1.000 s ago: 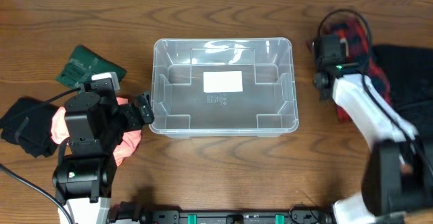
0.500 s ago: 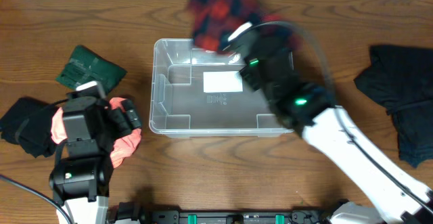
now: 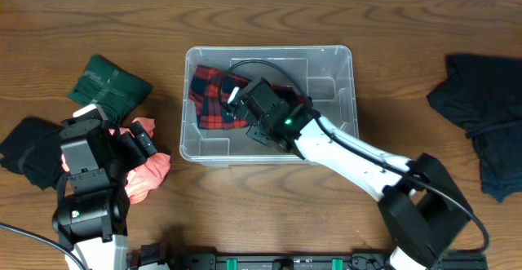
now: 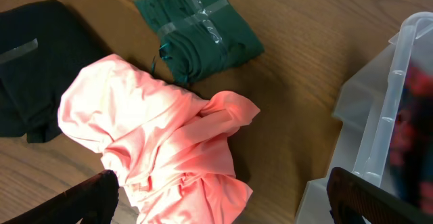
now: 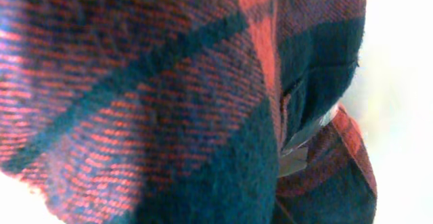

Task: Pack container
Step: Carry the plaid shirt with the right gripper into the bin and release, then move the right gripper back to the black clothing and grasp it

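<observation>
— At mid-table, is that the container (image 3: 334, 51)?
— Yes. From overhead it sits upright in the middle of the table (image 3: 408, 17), with a plaid cloth (image 3: 210, 99) in its left half. My right arm reaches into it from the near right.
— And the right gripper (image 3: 243, 105)?
— Hard to see. Overhead, the wrist covers the fingers, down among the plaid. My right wrist camera gives me only plaid (image 5: 169, 102), red and dark, blurred and pressed close. I cannot tell whether the jaws are parted or closed on it.
— Left side?
— Clearer. My left wrist view has the left gripper (image 4: 223, 207) spread wide and empty. Only the two dark fingertips (image 4: 81, 197) show, cut off at the bottom corners. Below them lies a crumpled pink cloth (image 4: 155, 143). A folded green cloth (image 4: 199, 28) lies just beside it on the far side, and a black cloth (image 4: 30, 61) runs off the left edge. The container's wall (image 4: 399, 116) is cut off at the right, the plaid a blur through it.
— Anything only overhead shows?
— A black heap (image 3: 481, 115) at the far right, well apart from the container, and my left arm covering part of the pink cloth
</observation>
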Motion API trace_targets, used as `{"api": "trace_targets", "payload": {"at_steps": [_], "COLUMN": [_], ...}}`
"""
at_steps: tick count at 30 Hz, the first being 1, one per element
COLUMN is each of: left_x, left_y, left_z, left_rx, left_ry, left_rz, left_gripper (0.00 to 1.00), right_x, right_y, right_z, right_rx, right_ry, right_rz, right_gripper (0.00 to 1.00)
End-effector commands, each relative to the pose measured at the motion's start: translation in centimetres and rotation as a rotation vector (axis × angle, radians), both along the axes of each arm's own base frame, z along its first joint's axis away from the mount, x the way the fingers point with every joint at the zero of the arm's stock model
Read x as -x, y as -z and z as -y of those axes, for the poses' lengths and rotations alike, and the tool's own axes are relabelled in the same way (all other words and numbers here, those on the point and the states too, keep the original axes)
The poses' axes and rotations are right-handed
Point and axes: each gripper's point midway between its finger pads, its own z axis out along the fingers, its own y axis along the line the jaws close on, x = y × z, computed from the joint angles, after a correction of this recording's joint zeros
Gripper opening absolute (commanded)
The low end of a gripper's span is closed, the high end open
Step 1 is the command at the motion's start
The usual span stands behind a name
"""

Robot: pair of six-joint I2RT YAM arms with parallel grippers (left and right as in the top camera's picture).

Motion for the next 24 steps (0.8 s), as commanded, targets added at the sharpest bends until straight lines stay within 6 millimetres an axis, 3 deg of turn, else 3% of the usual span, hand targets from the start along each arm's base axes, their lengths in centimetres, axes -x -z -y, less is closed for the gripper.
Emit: {"api": "trace_targets", "payload": {"at_steps": [1, 2, 3, 4, 6, 9, 11, 13, 15, 18, 22, 24], "left_x": [0.0, 0.0, 0.0, 0.0, 0.0, 0.0, 0.0, 0.0, 0.0, 0.0, 0.0, 0.0], "left_y": [-0.9, -0.9, -0.9, -0.9, -0.9, -0.9, -0.9, -0.9, -0.9, -0.9, -0.9, -0.9], "left_z": [-0.5, -0.5, -0.5, -0.5, -0.5, -0.5, -0.5, -0.5, -0.5, -0.5, -0.5, -0.5], "left_rx": [-0.008, -0.008, -0.008, -0.008, -0.008, -0.008, -0.008, -0.009, -0.008, -0.008, -0.008, -0.008], "left_ry": [-0.028, -0.028, -0.028, -0.028, -0.028, -0.028, -0.028, -0.028, -0.028, -0.028, -0.028, -0.028], "left_rz": [0.021, 0.021, 0.021, 0.021, 0.021, 0.021, 0.021, 0.021, 0.021, 0.021, 0.021, 0.021], "left_gripper": [0.98, 0.98, 0.98, 0.98, 0.98, 0.98, 0.98, 0.98, 0.98, 0.98, 0.98, 0.98], "right_x": [-0.4, -0.5, -0.7, -1.0, -1.6, -2.4, -3.2, -4.4, -5.4, -6.2, -6.0, -5.5], "right_y": [-0.8, -1.0, -1.4, -2.1, -4.5, -9.9, -13.9, -17.1, -18.5, -17.1, -12.4, -9.9], "right_z": [-0.2, -0.1, 0.1, 0.4, 1.3, 2.6, 4.8, 8.8, 13.9, 22.4, 33.8, 38.1], "right_rx": [-0.014, -0.015, -0.013, -0.008, -0.006, -0.058, -0.097, -0.122, -0.104, -0.014, 0.14, 0.226], "right_ry": [0.004, 0.007, 0.016, 0.03, 0.065, 0.123, 0.19, 0.337, 0.493, 0.703, 0.966, 1.027], "right_rz": [0.019, 0.025, 0.04, 0.065, 0.135, 0.263, 0.35, 0.424, 0.453, 0.395, 0.255, 0.176], "right_gripper": [0.08, 0.54, 0.87, 0.99, 0.99, 0.99, 0.99, 0.99, 0.99, 0.99, 0.99, 0.99]}}
